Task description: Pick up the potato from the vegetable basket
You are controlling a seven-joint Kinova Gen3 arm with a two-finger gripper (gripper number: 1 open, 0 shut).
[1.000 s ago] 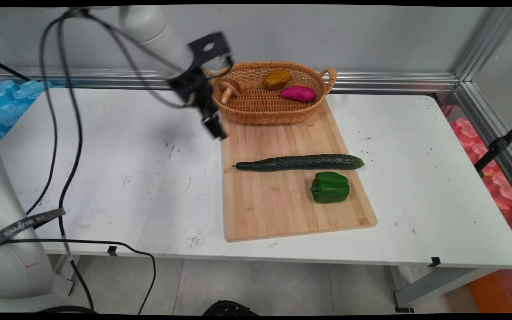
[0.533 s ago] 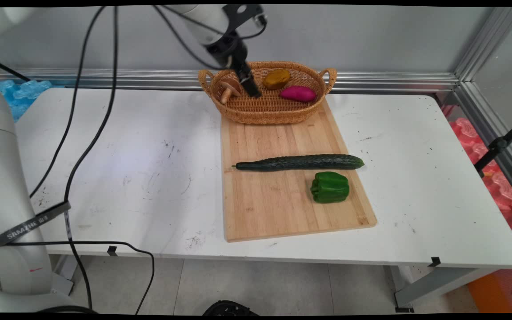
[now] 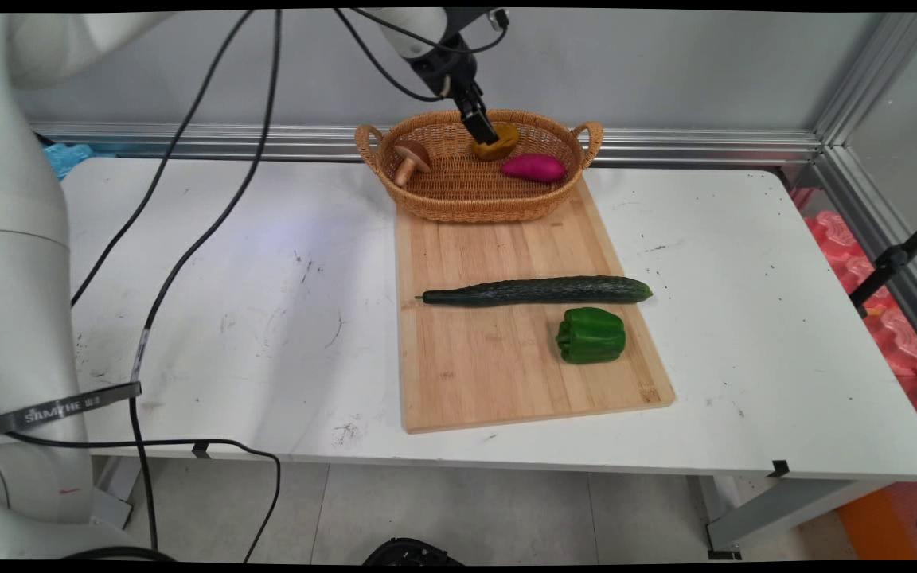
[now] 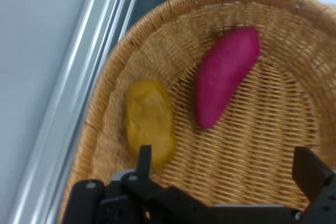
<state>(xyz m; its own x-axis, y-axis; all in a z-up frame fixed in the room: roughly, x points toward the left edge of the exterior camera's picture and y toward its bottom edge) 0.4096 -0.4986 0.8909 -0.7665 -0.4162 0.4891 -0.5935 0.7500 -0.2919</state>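
Observation:
My gripper (image 3: 484,133) hangs over the back of a wicker basket (image 3: 466,208), just above a yellow-brown potato (image 3: 504,144). In the hand view the gripper (image 4: 226,167) is open with nothing between its fingers. There the potato (image 4: 149,120) lies by the left fingertip, and a magenta sweet potato (image 4: 226,75) lies to its right on the basket's weave (image 4: 262,140). In the main view the sweet potato (image 3: 534,168) is right of the gripper and a brown mushroom (image 3: 410,157) lies at the basket's left end.
The basket stands on the far end of a wooden cutting board (image 3: 498,374). A long cucumber (image 3: 538,290) and a green bell pepper (image 3: 591,335) lie on the board nearer me. Black cables (image 3: 188,239) hang over the table's left half. An aluminium rail (image 3: 705,146) runs behind.
The gripper has swung right, from beside the basket's left handle, across the mushroom, to above the potato. Nothing on the table has moved.

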